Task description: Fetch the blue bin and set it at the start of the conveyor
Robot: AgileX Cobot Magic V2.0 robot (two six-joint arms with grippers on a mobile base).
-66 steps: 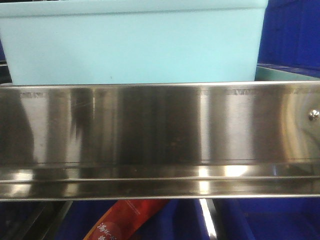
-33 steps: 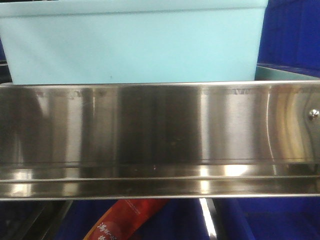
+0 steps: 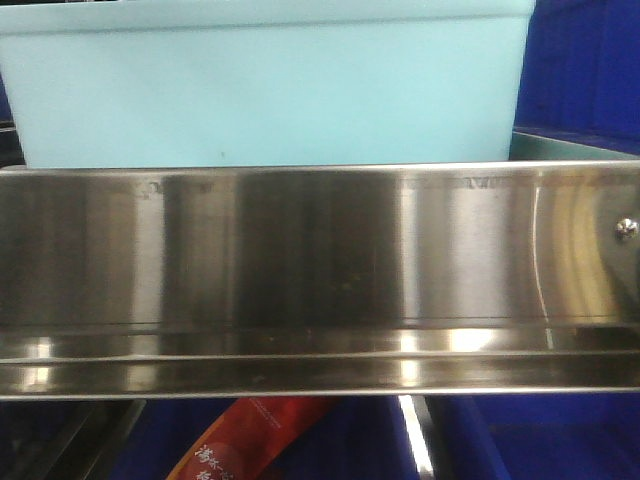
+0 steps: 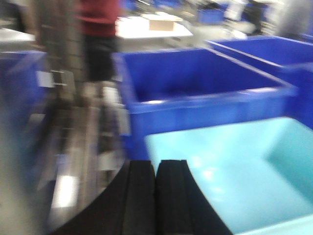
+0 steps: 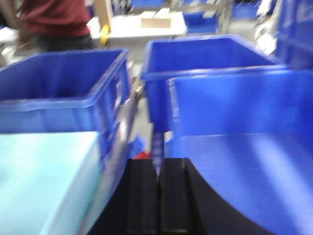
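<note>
- At the bottom centre of the left wrist view, the left gripper [image 4: 155,164] has its two black pads pressed together. Only a thin dark seam shows between them, and nothing is held.
- Just right of those pads, filling the lower right of that frame, lies the blue bin [image 4: 234,171]. It is pale aqua with its open top towards the camera. Its near left corner sits close beside the gripper, though blur hides whether they touch.
- Behind it stands a dark blue bin [image 4: 195,83], and a second royal-blue tub [image 4: 279,49] stands at the upper right.
- Farthest back, a person [image 4: 98,29] in a red top stands at the upper left, beside a white table [image 4: 151,29] bearing a cardboard box [image 4: 161,20].
- At the bottom centre of the right wrist view, the right gripper [image 5: 158,164] likewise has its pads closed on each other.
- The blue bin [image 5: 44,176] lies at the lower left, just beside this gripper.
- A large blue tub [image 5: 244,147] fills the lower right.
- In the front view, a red packet [image 3: 250,440] sits at the bottom edge. Above it a stainless rail [image 3: 320,270] spans the frame, and the blue bin [image 3: 270,90] rises behind its top edge.
</note>
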